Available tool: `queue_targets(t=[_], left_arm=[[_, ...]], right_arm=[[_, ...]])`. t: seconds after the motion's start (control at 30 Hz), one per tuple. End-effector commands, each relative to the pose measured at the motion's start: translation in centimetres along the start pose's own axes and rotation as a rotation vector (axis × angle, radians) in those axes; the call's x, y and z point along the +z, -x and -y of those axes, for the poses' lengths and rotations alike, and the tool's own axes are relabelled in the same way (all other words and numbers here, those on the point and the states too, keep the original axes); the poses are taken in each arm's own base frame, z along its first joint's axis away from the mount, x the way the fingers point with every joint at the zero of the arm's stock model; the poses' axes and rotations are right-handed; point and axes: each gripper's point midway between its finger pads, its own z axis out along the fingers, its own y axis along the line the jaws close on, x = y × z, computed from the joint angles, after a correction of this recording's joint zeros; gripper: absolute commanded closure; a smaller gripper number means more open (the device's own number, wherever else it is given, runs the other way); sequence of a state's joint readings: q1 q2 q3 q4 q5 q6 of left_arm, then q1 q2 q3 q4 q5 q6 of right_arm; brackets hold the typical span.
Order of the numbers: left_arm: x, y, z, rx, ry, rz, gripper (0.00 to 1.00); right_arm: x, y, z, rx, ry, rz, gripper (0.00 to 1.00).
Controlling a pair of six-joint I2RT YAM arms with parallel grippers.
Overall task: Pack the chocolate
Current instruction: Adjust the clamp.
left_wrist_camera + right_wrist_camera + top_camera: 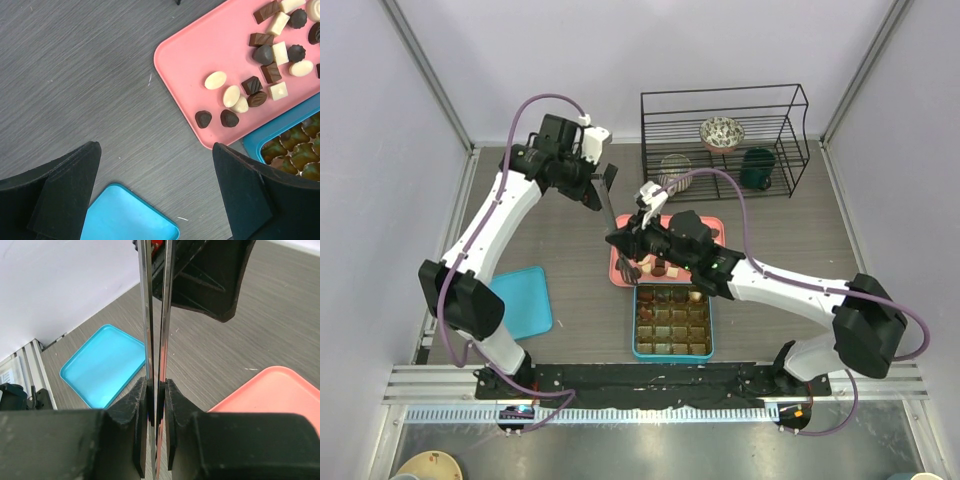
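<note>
The chocolate (257, 75) lies as several small dark, brown and cream pieces on a pink tray (190, 55), also seen from above (618, 262). My right gripper (156, 395) is shut on a pair of thin metal tongs (155, 315), whose blades run up and away from the jaws. From above, the tongs (612, 215) slant over the tray's left edge, with the right gripper (626, 242) on their lower half. My left gripper (157, 192) stands open and holds nothing, hovering by the tongs' upper end (600, 185). The tongs' tips are in view from above.
A teal box (672, 352) with brown compartments sits just in front of the pink tray. A blue lid (525, 300) lies flat at the left. A black wire rack (725, 100) at the back holds a bowl, a dark mug and a glass.
</note>
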State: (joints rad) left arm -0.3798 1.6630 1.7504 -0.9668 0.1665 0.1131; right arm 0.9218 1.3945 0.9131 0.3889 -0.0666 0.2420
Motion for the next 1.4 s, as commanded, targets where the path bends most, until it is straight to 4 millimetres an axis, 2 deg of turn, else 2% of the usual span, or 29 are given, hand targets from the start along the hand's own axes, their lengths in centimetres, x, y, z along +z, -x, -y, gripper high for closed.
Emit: queue_targets(t=[0.0, 0.17, 0.37, 0.6, 0.63, 0.73, 0.83, 0.87, 0.93, 1.1, 1.33, 1.37], left_arm=[[-2.5, 0.7, 1.0, 0.045, 0.015, 0.042, 0.00], [-3.2, 0.2, 2.6, 0.080, 0.013, 0.036, 0.00], [-3.3, -0.2, 2.7, 0.084, 0.019, 0.032, 0.00], [-3.8, -0.4, 4.3, 0.104, -0.047, 0.030, 0.00], [-3.9, -0.6, 5.0, 0.110, -0.074, 0.025, 0.00], [-4.0, -1.1, 6.2, 0.146, -0.109, 0.012, 0.00], [-4.2, -1.4, 7.1, 0.178, -0.128, 0.004, 0.00], [-4.3, -1.5, 7.3, 0.183, -0.132, 0.001, 0.00], [-4.3, -1.5, 7.6, 0.191, -0.138, -0.001, 0.00], [-4.4, -1.6, 8.2, 0.199, -0.151, -0.005, 0.00], [-4.7, -1.6, 7.8, 0.220, -0.127, 0.000, 0.00], [-4.6, -1.7, 7.7, 0.228, -0.122, -0.001, 0.00]], right_arm=[[1.2, 2.9, -1.3, -0.008, 0.047, 0.069, 0.85], [2.2, 3.3, -0.8, -0.022, 0.018, 0.081, 0.88], [2.8, 4.5, -1.0, -0.027, 0.016, 0.104, 0.89], [3.5, 4.5, -1.0, -0.037, 0.019, 0.095, 0.89], [3.7, 4.3, -1.1, -0.037, 0.024, 0.089, 0.89], [4.3, 4.0, -1.3, -0.037, 0.040, 0.077, 0.86], [4.7, 3.7, -1.2, -0.040, 0.038, 0.071, 0.78], [4.9, 3.6, -1.2, -0.041, 0.037, 0.068, 0.72], [5.1, 3.6, -0.9, -0.041, 0.028, 0.077, 0.68], [5.3, 4.1, -0.7, -0.023, 0.010, 0.107, 0.67], [5.4, 3.4, -0.4, -0.015, 0.001, 0.083, 0.89], [5.3, 3.3, -0.5, -0.019, 0.004, 0.076, 0.89]])
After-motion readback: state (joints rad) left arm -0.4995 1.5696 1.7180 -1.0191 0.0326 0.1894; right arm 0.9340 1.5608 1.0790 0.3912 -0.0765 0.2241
